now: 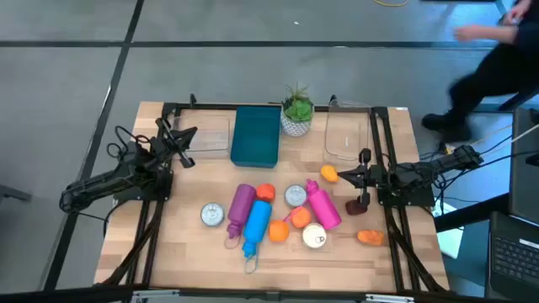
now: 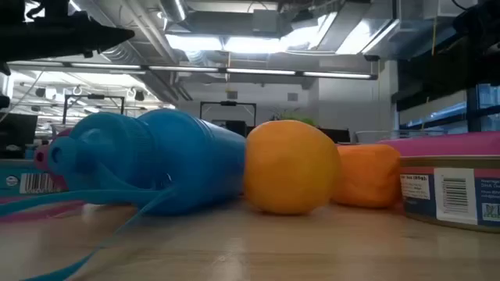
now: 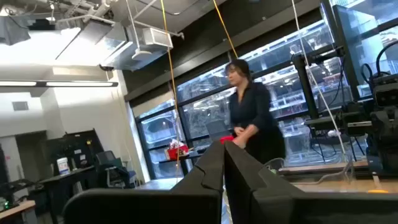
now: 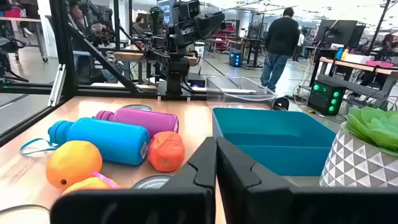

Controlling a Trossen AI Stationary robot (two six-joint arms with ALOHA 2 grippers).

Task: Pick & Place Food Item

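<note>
While both arms wait at the bench [image 1: 168, 269] edges in the high view, the left tool [image 1: 187, 133] and right tool [image 1: 364, 156] are each closed on nothing. Food pieces lie mid-bench: an orange fruit [image 1: 329, 174] just beside the right tool, another orange piece [image 1: 369, 237] near the front edge, more wedged among a blue bottle [image 1: 256, 224], purple bottle [image 1: 240, 204], pink bottle [image 1: 322, 205] and cans [image 1: 212, 215]. Crowding is the hazard: a descent could nudge a bottle and set it rolling.

From the low view, the round fruit [image 2: 291, 167] touches the blue bottle [image 2: 156, 160], leaving little finger room.

Left wrist view: fingers [image 3: 214, 168] pressed together, aimed into the room, a person [image 3: 252, 118] beyond.

Right wrist view: shut fingers [image 4: 208, 162] face the teal bin [image 4: 280, 140]; a potted plant [image 4: 367, 149] beside it could be clipped.
</note>
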